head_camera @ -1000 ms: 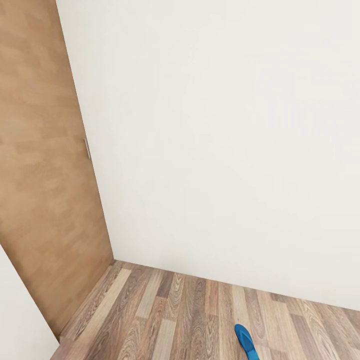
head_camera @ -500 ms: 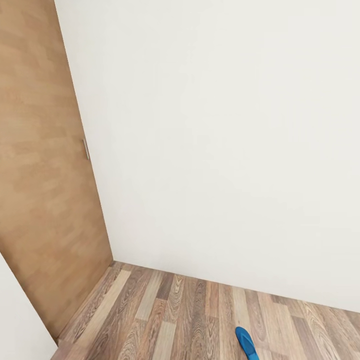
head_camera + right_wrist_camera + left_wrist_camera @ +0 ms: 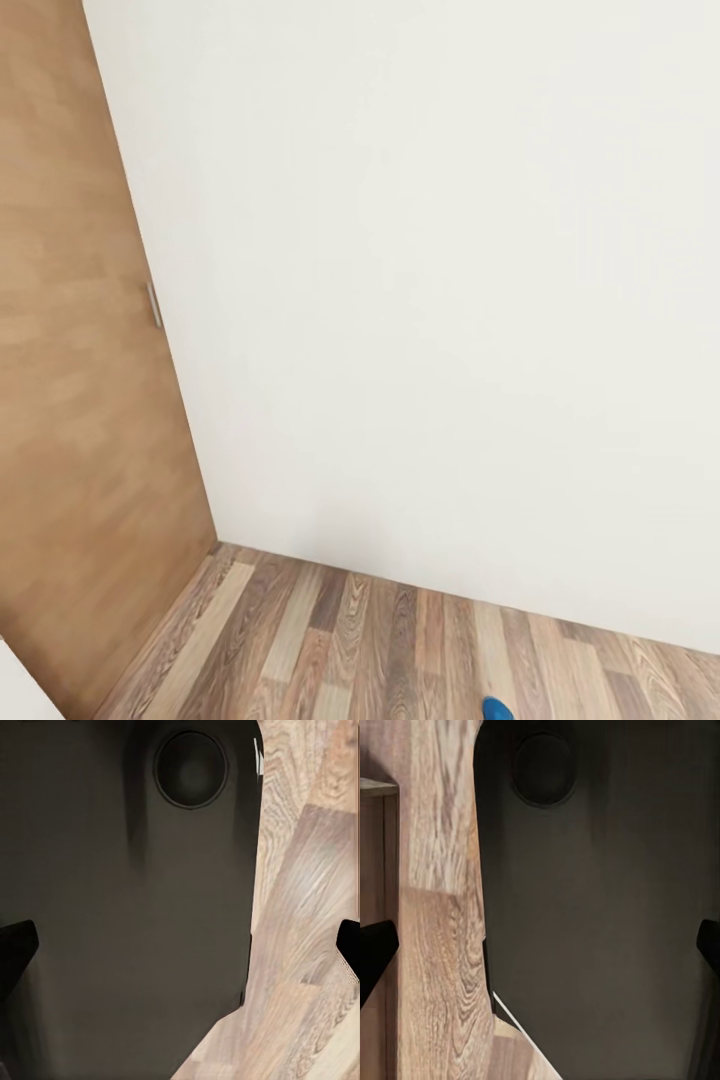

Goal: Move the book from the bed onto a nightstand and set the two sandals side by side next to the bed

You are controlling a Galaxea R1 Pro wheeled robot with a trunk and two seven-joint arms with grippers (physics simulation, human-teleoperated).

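From the head camera I can make out one sandal (image 3: 497, 710), and only its bright blue rounded tip: the rest is cut off by the bottom edge of the picture, at about 6 o'clock and slightly toward 5. What shows is too little to tell the strap or which way the sandal lies; it sits on the floor (image 3: 330, 640), well apart from the foot of the wall (image 3: 430, 300). That is one sandal counted.

The floor is light brown wood plank with a strong grain, running in strips away from the white wall. At 9 o'clock stands one tan wooden door (image 3: 70, 400) with a small pale metal fitting (image 3: 154, 305) on its edge. A sliver of something white (image 3: 15, 690) shows at 7 o'clock, in the very corner, too cut off to name.

In the left wrist camera, a broad dark body of the robot (image 3: 592, 900) with a round recess (image 3: 542, 767) takes up most of the picture, with plank floor (image 3: 439, 945) beside it. The left gripper (image 3: 540, 952) has its two black fingertips (image 3: 375, 952) showing at opposite edges, spread wide with nothing between them.

The right wrist camera gives the mirror of that: one dark body (image 3: 127, 907) with one round recess (image 3: 190, 768), plank floor (image 3: 307, 907) alongside. The right gripper (image 3: 180, 949) likewise has its fingertips (image 3: 16, 945) far apart at the picture's edges, holding nothing.
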